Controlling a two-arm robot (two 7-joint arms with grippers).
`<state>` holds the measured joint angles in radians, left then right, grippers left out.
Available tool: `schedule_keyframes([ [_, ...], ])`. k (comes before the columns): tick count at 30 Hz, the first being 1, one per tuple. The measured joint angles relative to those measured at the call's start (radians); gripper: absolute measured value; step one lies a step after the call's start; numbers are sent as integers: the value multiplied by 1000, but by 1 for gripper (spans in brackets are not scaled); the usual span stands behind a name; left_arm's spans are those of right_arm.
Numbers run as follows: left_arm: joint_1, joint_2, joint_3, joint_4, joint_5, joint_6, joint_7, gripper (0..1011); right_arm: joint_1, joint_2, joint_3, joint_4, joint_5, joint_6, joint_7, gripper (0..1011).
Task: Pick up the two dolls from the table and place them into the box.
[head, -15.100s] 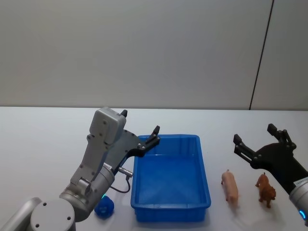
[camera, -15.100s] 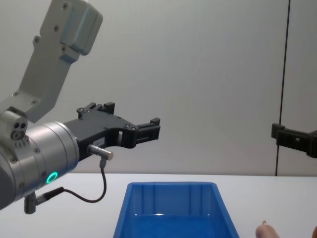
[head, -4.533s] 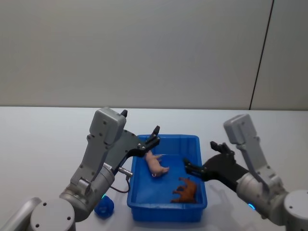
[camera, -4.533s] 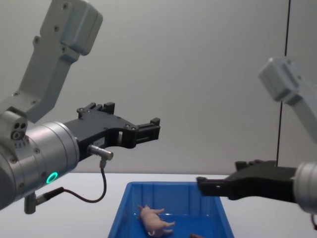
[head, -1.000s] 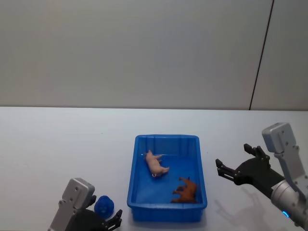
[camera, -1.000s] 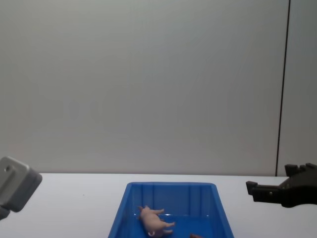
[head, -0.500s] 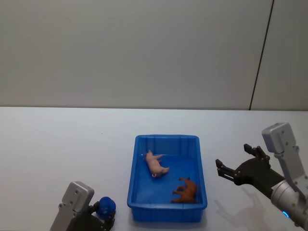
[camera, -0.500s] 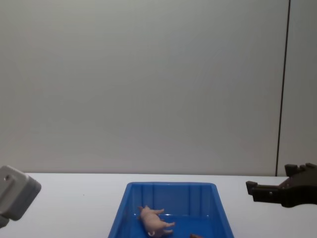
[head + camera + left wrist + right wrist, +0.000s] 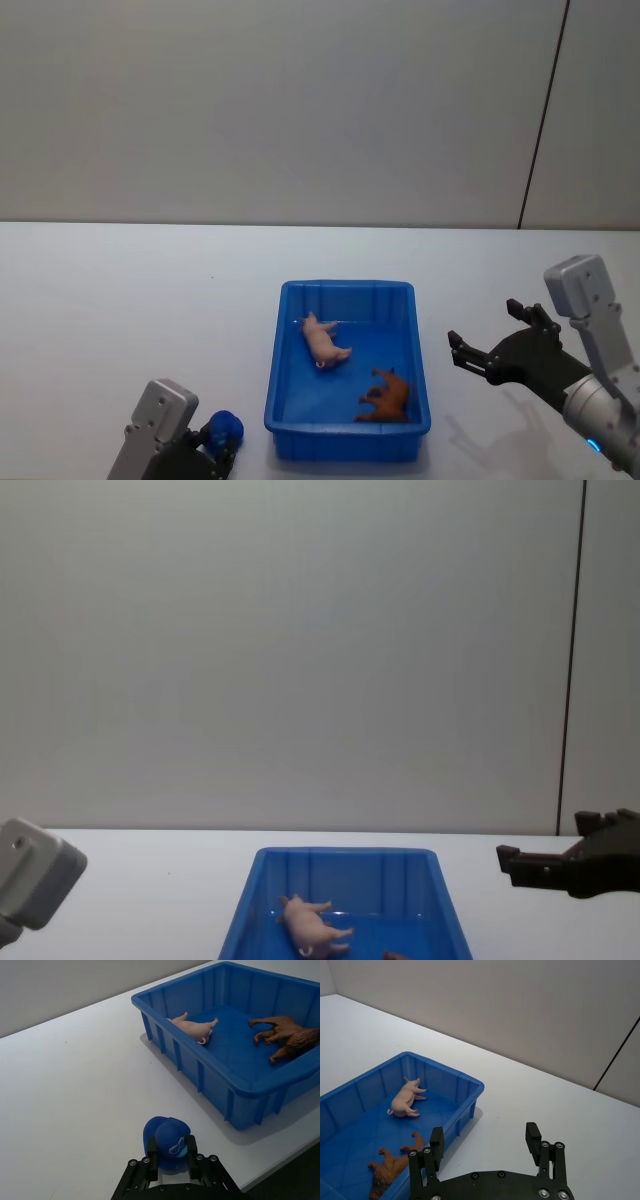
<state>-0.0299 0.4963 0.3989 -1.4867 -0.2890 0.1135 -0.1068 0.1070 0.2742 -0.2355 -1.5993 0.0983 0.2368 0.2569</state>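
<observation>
The blue box (image 9: 345, 287) stands on the white table (image 9: 120, 300). Inside it lie the pale pink pig doll (image 9: 322, 342) and a brown toy animal (image 9: 385, 395); the left wrist view shows the pig (image 9: 192, 1027) near the box's (image 9: 165, 1015) wall. At the table's front edge, left of the box, the rounded dark blue doll (image 9: 167, 1141) sits low on the table. My left gripper (image 9: 170, 1152) is shut on it, one finger on each side. My right gripper (image 9: 487, 340) hovers open to the right of the box, holding nothing.
The white table runs wide to the left and behind the box, up to a plain grey wall. Its front edge is just beside the blue doll (image 9: 222, 430). In the chest view my left arm's grey housing (image 9: 35, 870) sits at the lower left.
Over the last second my left gripper's fingers closed in on the blue doll, and the doll shifted slightly toward them. The right gripper stayed in place, open.
</observation>
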Motion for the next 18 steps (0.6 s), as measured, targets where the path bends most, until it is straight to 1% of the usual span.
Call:
schedule_keyframes([
  [7, 1, 1, -5, -13, 8, -5, 0, 280, 0, 0, 0, 0, 0, 0, 0, 1001],
  [14, -2, 15, -22, -56, 26, -11, 12, 239, 0, 0, 0, 0, 0, 0, 0, 1001],
  [16, -7, 22, -32, -79, 37, -14, 17, 226, 0, 0, 0, 0, 0, 0, 0, 1001],
  [18, -8, 24, -34, -84, 39, -14, 18, 219, 0, 0, 0, 0, 0, 0, 0, 1001],
])
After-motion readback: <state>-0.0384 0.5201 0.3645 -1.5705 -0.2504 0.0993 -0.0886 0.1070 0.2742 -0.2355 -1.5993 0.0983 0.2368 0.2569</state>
